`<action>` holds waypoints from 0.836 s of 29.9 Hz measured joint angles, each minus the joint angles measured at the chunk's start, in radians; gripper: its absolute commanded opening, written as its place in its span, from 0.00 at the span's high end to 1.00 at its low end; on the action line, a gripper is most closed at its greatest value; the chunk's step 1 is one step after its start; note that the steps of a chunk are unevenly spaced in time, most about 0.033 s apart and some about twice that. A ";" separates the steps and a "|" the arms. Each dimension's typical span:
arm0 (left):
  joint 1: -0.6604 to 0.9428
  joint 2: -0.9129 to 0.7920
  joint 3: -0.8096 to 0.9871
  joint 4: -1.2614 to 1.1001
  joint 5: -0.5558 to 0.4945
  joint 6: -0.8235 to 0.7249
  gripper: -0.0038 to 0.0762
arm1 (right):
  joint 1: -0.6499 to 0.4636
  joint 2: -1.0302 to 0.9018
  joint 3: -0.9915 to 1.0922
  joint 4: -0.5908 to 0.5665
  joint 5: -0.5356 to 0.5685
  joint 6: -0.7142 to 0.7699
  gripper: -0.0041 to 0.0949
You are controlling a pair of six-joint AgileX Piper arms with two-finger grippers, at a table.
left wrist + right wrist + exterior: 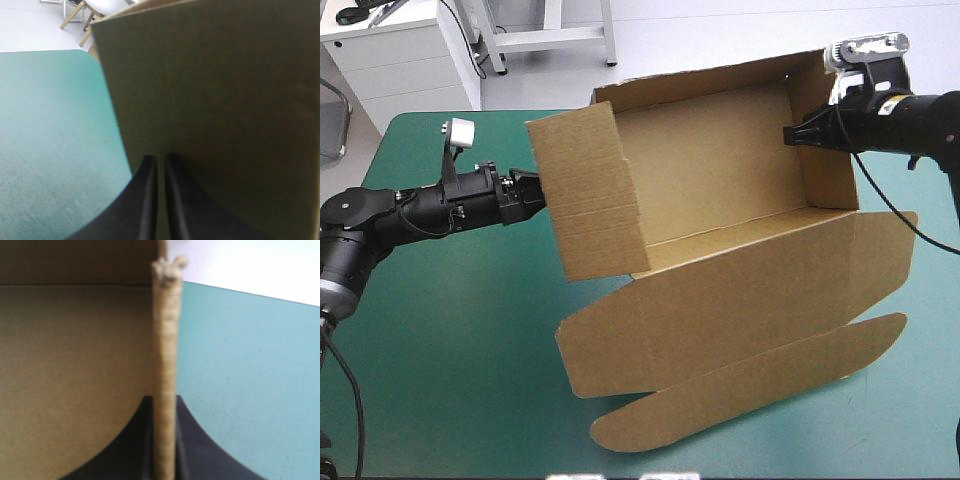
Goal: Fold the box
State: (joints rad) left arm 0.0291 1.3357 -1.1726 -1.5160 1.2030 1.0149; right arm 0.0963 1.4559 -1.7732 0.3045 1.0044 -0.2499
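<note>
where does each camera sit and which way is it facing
high view: above and behind the robot, facing forward and down at the brown box over the teal-green table; both arms show, left gripper and right gripper on opposite walls.
left wrist view: above the left wrist, facing the box's outer wall; its black fingers show.
right wrist view: above the right wrist, facing along a wall's edge pinched between its fingers.
shared: all three show box and table.

The brown box (720, 190) is tipped up over the table — walls raised; lid flat, tray open.
</note>
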 measured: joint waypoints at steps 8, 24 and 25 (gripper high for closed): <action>0.000 0.000 0.000 -0.009 -0.001 0.019 0.18 | 0.108 0.000 0.001 -0.084 -0.103 0.089 0.96; -0.030 0.000 0.000 -0.116 -0.008 0.056 0.10 | 0.147 0.007 0.001 -0.182 -0.118 0.179 0.96; -0.043 0.000 -0.001 -0.114 -0.012 0.062 0.10 | 0.147 0.009 0.001 -0.187 -0.118 0.181 0.96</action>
State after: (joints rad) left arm -0.0138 1.3357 -1.1739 -1.6298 1.1914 1.0767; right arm 0.2438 1.4651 -1.7720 0.1171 0.8862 -0.0686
